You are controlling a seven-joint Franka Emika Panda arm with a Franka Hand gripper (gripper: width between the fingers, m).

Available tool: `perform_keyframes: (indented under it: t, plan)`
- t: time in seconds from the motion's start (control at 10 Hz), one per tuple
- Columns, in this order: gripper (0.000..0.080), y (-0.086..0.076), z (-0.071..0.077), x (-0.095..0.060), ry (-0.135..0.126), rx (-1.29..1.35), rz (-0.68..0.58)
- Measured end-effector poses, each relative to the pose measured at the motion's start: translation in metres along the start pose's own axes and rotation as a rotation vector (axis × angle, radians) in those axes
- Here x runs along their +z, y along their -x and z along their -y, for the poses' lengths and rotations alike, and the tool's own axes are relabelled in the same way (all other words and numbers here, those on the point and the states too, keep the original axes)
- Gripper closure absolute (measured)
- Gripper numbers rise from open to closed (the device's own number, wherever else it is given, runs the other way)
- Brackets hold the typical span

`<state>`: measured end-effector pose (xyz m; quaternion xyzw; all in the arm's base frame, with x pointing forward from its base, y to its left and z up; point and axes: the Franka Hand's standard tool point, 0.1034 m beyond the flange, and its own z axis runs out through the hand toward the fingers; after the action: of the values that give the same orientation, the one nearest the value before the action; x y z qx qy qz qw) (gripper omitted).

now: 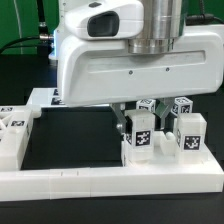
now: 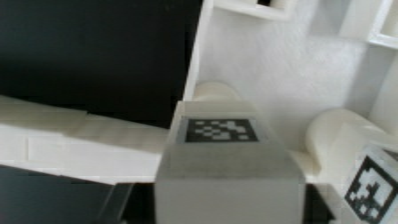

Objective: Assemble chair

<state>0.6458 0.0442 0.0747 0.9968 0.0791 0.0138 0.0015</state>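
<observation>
Honestly, I cannot tell whether the claw pinches the tagged block or merely straddles it. It stands on the rail, near a second block; an off-centre squeeze could tip it into that neighbour.

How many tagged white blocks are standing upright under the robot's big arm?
4: the middle block at the centre, the right block to the exterior view's right of it, and two more behind them. The arm may hide others.
</observation>
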Motion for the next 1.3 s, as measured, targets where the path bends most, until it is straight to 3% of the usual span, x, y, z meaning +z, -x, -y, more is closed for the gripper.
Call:
perform_keyframes:
  t: [0.2,0.4,0.5,0.7,0.9,1.3]
  plan:
    - [0.051,0.0,0.0001,0.0,-0.001,0.011,0.0]
    - [0.051,0.0001,-0.0001,0.0005,-0.008,0.239,0.0]
    - [0.051,0.0004,-0.0029,0.0008,-0.035,0.402,0.0]
    - [0.0509,0.0006,-0.0028,0.0015,-0.056,0.666,0.007]
    - [0.0509,0.0021,-0.0036,0.002,-0.06,0.91,0.035]
    - [0.0509,0.0007,-0.0063,0.0028,-0.046,1.16,0.075]
